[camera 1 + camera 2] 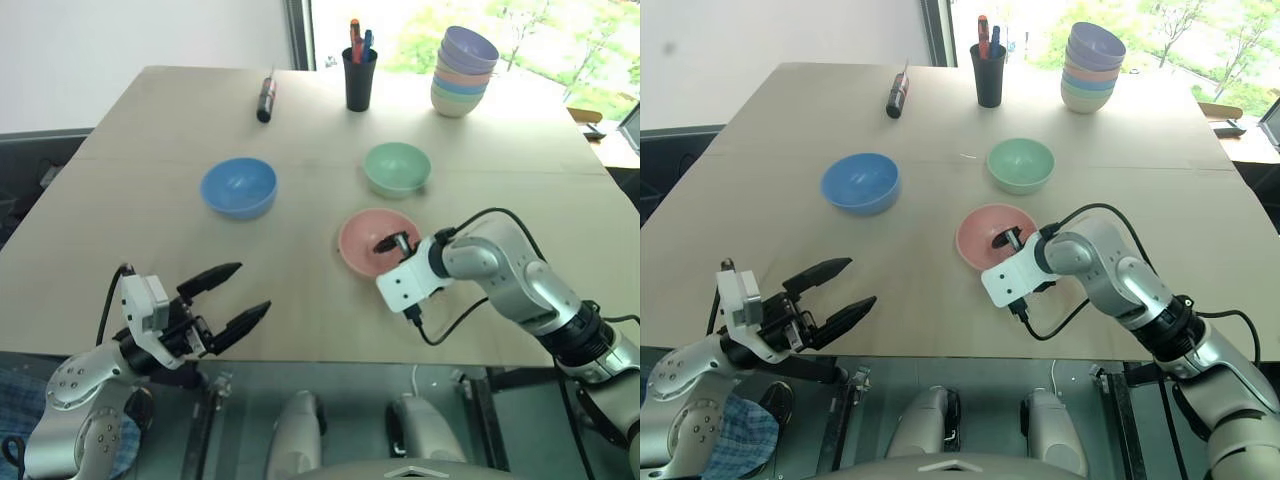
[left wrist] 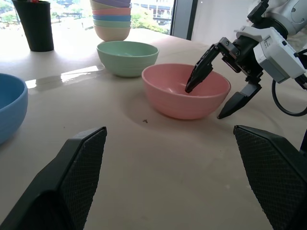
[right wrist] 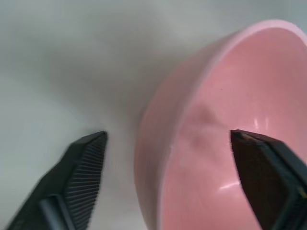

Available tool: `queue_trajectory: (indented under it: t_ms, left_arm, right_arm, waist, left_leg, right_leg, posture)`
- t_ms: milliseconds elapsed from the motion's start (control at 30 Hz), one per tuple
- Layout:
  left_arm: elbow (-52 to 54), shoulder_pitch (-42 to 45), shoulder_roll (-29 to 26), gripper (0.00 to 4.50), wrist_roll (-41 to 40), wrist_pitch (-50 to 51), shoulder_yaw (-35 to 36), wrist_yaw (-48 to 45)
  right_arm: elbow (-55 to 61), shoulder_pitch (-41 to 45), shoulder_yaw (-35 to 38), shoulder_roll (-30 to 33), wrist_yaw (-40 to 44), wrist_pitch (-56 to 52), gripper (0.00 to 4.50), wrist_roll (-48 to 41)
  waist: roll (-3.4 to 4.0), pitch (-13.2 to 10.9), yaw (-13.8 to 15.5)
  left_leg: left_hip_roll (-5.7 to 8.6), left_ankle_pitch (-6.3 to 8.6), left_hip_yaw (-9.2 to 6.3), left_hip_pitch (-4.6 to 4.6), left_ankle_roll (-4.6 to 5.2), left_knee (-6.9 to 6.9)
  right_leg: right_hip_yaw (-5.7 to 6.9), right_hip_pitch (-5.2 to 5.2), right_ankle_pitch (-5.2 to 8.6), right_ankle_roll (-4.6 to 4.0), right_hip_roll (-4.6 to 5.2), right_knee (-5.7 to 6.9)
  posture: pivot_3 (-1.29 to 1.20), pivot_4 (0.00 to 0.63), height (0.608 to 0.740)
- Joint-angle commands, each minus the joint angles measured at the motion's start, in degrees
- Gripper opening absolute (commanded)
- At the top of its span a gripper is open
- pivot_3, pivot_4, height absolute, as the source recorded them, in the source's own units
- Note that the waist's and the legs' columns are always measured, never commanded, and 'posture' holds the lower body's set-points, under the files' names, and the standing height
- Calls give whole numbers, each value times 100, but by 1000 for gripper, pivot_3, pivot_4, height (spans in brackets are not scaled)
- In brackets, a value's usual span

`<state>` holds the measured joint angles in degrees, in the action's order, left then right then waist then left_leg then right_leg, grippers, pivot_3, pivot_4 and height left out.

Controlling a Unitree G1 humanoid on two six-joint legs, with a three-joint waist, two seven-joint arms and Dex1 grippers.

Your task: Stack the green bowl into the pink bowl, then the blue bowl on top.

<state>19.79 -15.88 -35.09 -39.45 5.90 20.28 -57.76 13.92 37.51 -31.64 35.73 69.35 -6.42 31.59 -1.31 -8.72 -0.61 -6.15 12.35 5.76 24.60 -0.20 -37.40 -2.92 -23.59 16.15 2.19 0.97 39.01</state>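
Left gripper (image 1: 233, 295), fingers spread, hovers empty at the table's (image 1: 130, 200) near edge. Blue bowl (image 1: 238, 186) sits left of centre; green bowl (image 1: 396, 167) lies behind the pink bowl (image 1: 362, 243). Right gripper (image 2: 225, 93), jaws apart, straddles the pink bowl's near rim without clamping it.

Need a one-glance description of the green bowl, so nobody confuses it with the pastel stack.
On the tan table, find the black pen cup at the far edge. Just nearer than it sits the green bowl, alone and empty, beyond the pink bowl. Unlike the pastel bowl stack, it is a single mint-green bowl.
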Motion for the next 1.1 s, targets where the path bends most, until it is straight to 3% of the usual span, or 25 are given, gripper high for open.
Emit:
queue_trajectory:
  t_ms: [33,167,267,400,733,1100]
  left_arm:
    - [138,91,-32,4500,-92,26,120,24]
    - [115,254,63,4500,-189,95,94,126]
    - [171,422,217,4500,-303,242,72,408]
    - [216,587,266,4500,-221,617,-37,886]
    - [149,1296,701,4500,407,519,-279,1840]
    - [-85,1500,916,4500,723,118,-343,1905]
  right_arm:
    - [517,-135,382,255,477,-368,4414,-490]
    - [1140,-34,1060,552,1241,-1491,4414,-1551]
    - [740,249,1331,978,1410,-1421,4414,-1829]
    - [-619,760,1208,1236,826,-416,4414,-1426]
    - [-3939,1913,664,620,-923,1648,4414,-463]
    - [-6766,3443,-103,-140,-2960,2615,4414,881]
  waist:
    - [0,0,5]
    - [3,-3,-3]
    - [3,-3,-9]
    - [-3,0,-32]
    - [-1,-2,-28]
    - [8,-8,-60]
  left_leg:
    - [0,0,0,1,0,0]
    - [0,0,-1,1,1,1]
    - [0,1,-3,-2,1,0]
    - [0,1,-2,-6,2,1]
    - [1,-1,11,1,0,3]
    - [1,-9,21,4,-15,13]
  right_leg:
    - [0,0,0,0,0,0]
    - [-1,-2,-2,4,0,1]
    - [1,2,-7,12,0,1]
    - [-3,2,0,-1,-1,1]
    - [-15,-5,-12,18,-2,-3]
    - [-22,-17,-13,18,-1,-2]
  posture:
    - [0,150,740]
    - [0,150,740]
    - [0,150,740]
    - [0,150,740]
    - [0,150,740]
    - [0,150,740]
